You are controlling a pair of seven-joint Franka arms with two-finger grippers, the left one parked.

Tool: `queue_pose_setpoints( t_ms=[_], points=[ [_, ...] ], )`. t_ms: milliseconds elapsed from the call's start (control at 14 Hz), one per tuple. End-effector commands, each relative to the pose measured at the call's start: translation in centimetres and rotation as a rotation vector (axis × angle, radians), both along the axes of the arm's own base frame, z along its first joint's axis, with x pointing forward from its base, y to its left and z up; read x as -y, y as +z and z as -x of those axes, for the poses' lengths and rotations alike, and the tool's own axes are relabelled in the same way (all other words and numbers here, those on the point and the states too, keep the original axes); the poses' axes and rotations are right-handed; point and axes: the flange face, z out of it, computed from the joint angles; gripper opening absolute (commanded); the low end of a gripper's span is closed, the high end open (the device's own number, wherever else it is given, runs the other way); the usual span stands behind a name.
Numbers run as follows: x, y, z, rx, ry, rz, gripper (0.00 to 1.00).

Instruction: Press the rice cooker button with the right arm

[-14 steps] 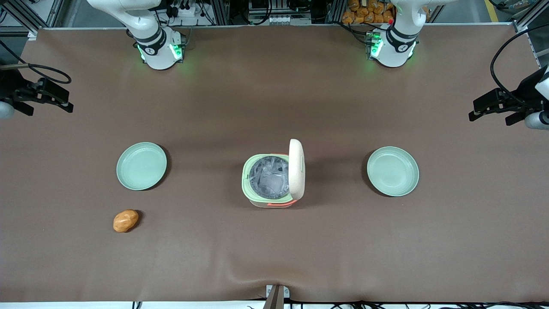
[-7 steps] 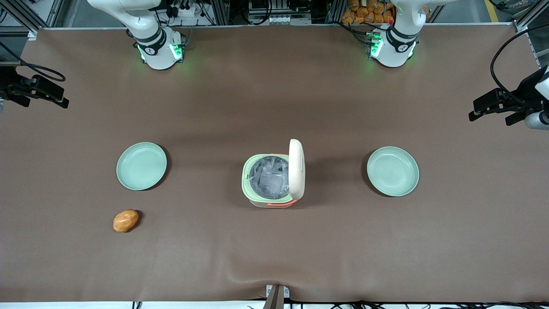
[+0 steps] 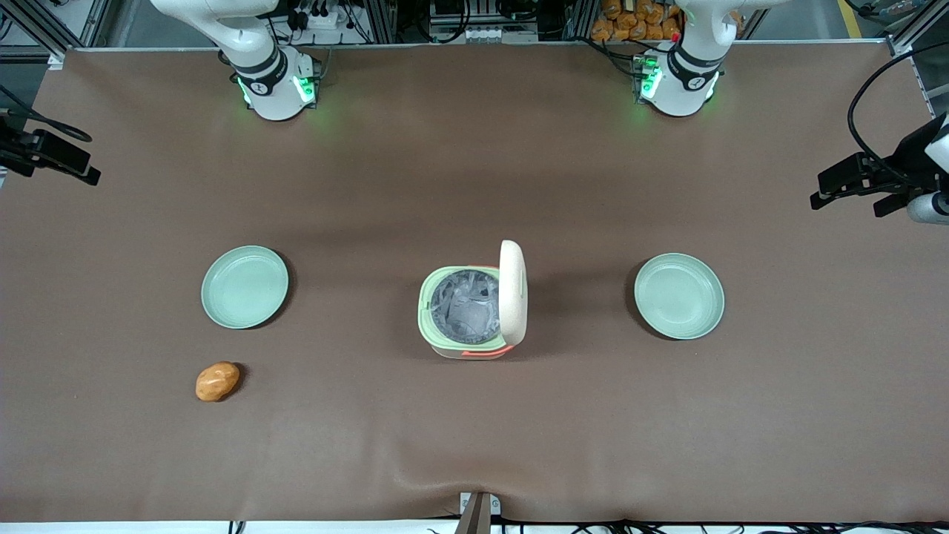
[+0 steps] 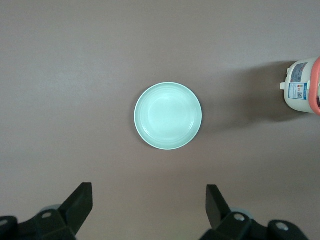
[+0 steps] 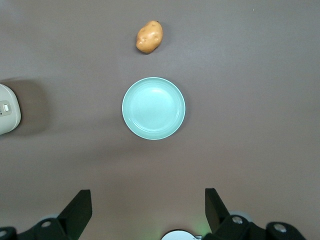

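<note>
The rice cooker point(image 3: 465, 310) stands mid-table, its cream lid point(image 3: 513, 291) swung up on edge and its grey inner pot point(image 3: 465, 305) exposed. Its cream wall also shows in the right wrist view point(image 5: 7, 116), with a small pale pad, the button point(image 5: 4, 108), on it. The right arm's black gripper point(image 3: 53, 154) hangs high at the working arm's end of the table, far from the cooker. In the right wrist view the gripper point(image 5: 147, 196) is open and empty, above bare table beside a green plate point(image 5: 153, 108).
One pale green plate point(image 3: 245, 287) lies toward the working arm's end, another point(image 3: 679, 296) toward the parked arm's end. A potato point(image 3: 217, 381) lies nearer the front camera than the first plate. The brown mat's front edge is wrinkled point(image 3: 445, 475).
The right gripper has drawn back farther from the front camera and toward the working arm's end of the table. The cooker, plates and potato have not moved.
</note>
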Motion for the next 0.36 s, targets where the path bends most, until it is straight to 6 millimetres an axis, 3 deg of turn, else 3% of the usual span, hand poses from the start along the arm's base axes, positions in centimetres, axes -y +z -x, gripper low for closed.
queue_pose_setpoints(
  t_ms=[0,286],
  points=[
    [0.02,0.6,0.54,0.0,-0.02,0.009,1.0],
    [0.27,0.68,0.6,0.001,-0.022,0.008,1.0]
  ],
)
